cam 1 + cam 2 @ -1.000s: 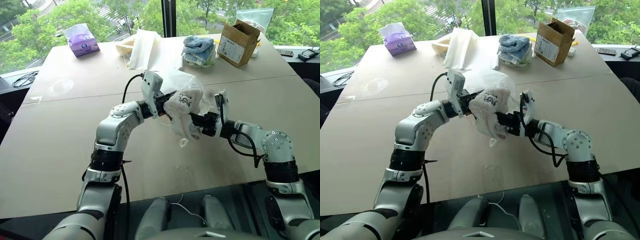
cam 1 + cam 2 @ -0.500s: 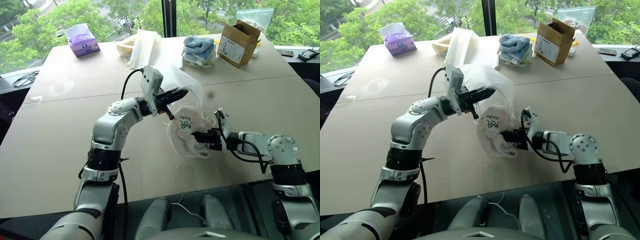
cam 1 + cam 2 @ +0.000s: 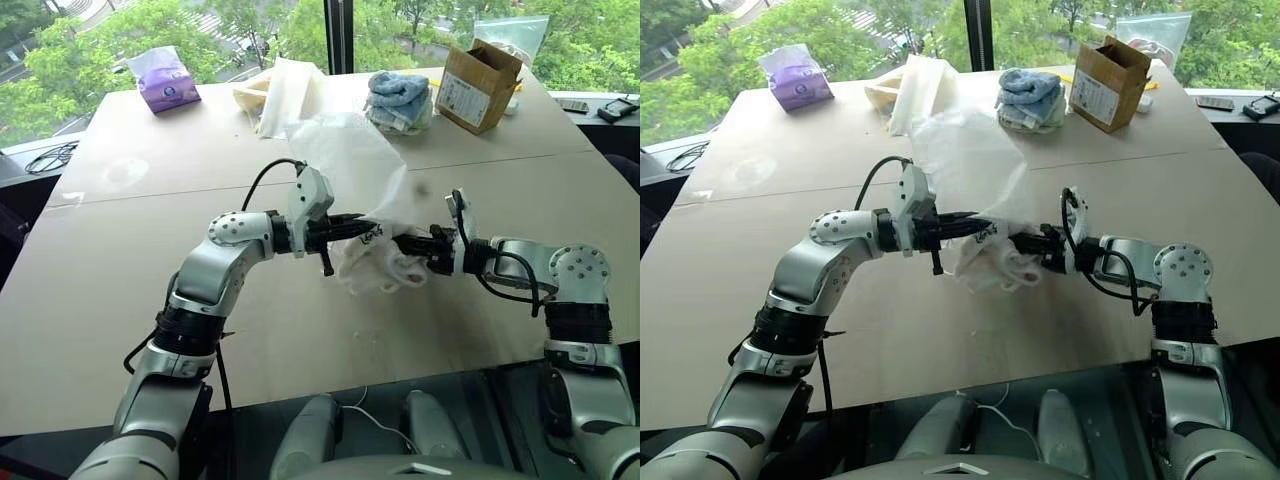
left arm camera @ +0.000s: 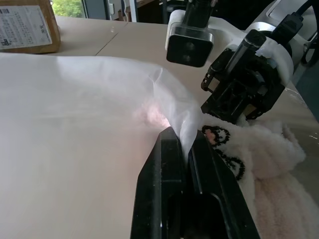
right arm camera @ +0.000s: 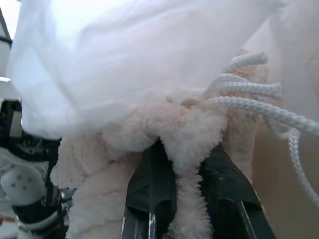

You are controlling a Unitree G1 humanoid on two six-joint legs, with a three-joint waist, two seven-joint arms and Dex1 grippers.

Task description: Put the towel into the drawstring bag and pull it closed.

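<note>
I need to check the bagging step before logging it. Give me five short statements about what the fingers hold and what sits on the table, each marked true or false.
1. The left gripper has its fingers shut on the thin fabric of the drawstring bag. True.
2. The right gripper pinches the towel between its fingers. True.
3. The towel lies flat on the table, untouched. False: it hangs between the two grippers, above the table.
4. The cardboard box stands at the near edge, beside the robot. False: it stands at the far side, by the window.
5. A purple tissue pack sits at the far left. True.
</note>
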